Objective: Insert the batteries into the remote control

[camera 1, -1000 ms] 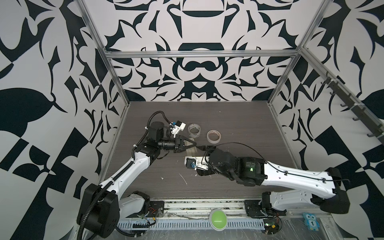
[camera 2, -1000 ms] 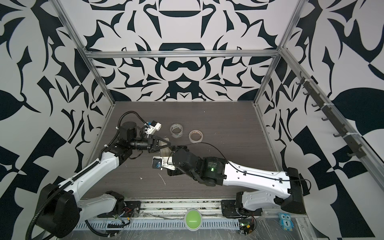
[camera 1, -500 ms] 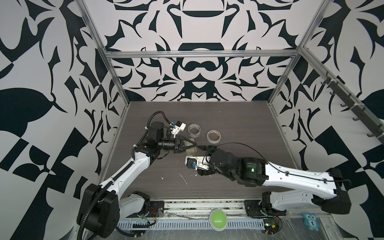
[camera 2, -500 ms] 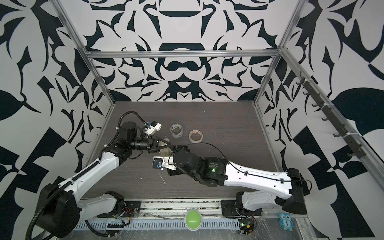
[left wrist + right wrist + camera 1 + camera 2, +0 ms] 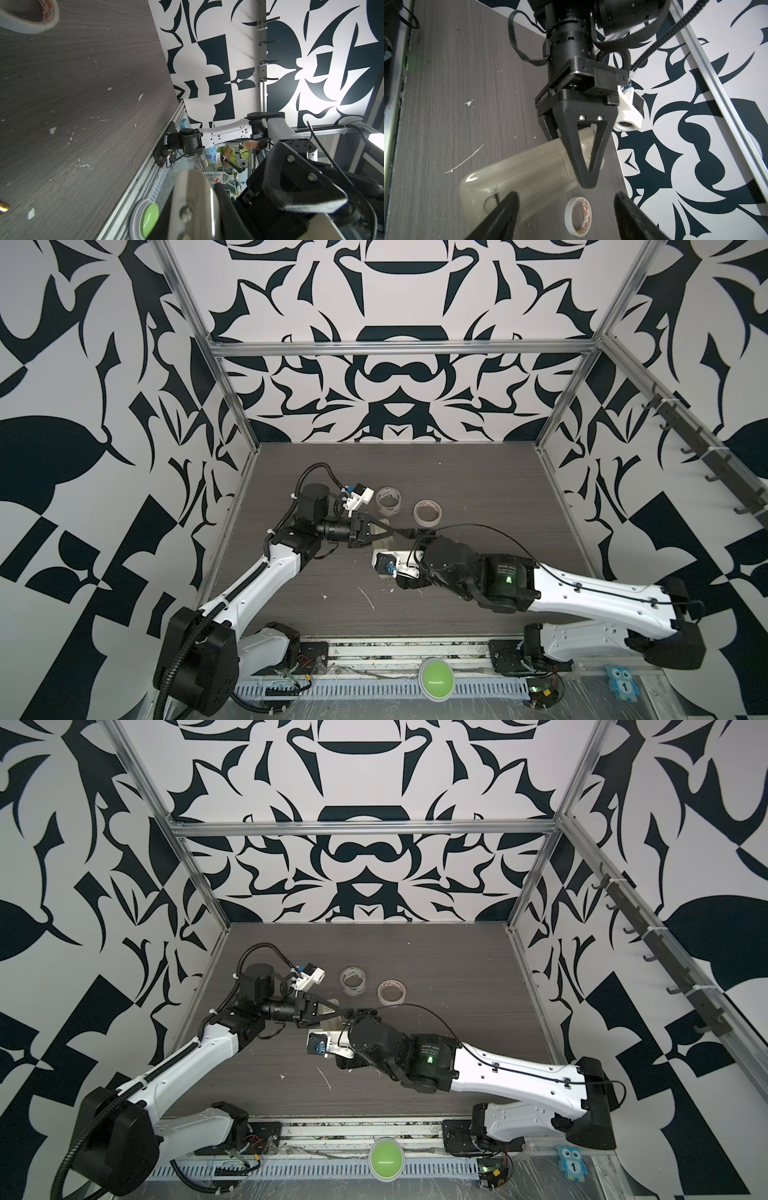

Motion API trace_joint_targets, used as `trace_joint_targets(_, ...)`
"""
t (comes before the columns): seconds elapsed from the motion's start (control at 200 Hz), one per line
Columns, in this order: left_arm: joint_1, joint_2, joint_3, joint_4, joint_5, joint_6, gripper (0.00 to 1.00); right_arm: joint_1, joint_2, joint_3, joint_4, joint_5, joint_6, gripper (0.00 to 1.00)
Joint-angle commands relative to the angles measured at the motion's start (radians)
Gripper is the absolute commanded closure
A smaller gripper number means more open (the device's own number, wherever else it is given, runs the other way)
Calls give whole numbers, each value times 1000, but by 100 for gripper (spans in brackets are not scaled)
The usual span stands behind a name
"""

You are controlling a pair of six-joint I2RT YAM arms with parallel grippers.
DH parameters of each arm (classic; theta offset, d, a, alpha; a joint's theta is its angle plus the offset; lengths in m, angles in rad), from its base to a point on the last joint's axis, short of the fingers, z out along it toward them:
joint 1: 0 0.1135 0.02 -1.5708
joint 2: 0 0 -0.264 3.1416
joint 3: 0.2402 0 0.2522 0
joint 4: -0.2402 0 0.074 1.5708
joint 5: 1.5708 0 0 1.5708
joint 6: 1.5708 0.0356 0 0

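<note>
The remote control (image 5: 517, 176), cream-white with its back and battery cover facing the right wrist camera, hangs tilted above the table. My left gripper (image 5: 586, 178) is shut on one end of it, a black finger (image 5: 571, 133) on each face. In both top views the remote (image 5: 377, 527) (image 5: 330, 1026) shows between those fingers. My right gripper (image 5: 566, 199) stands open beside the remote's long side, touching nothing. At the edge of the left wrist view a small gold-ended piece (image 5: 3, 205) lies on the table, possibly one of the batteries. Otherwise the batteries are hidden.
Two tape rolls (image 5: 388, 501) (image 5: 428, 512) lie on the dark table behind the grippers; one roll (image 5: 578, 214) sits under the right gripper's gap. White paint flecks (image 5: 368, 599) mark the table. A green button (image 5: 435, 672) sits at the front rail.
</note>
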Motion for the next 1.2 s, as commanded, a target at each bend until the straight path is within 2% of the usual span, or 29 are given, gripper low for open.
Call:
trace_joint_targets(0.0, -1, -6, 9, -8, 28, 2, 100, 4, -14, 15, -18, -32, 16, 23)
trace_joint_targets(1.195, 0, -3, 12, -10, 34, 6, 100, 4, 3, 31, -78, -131, 30, 23)
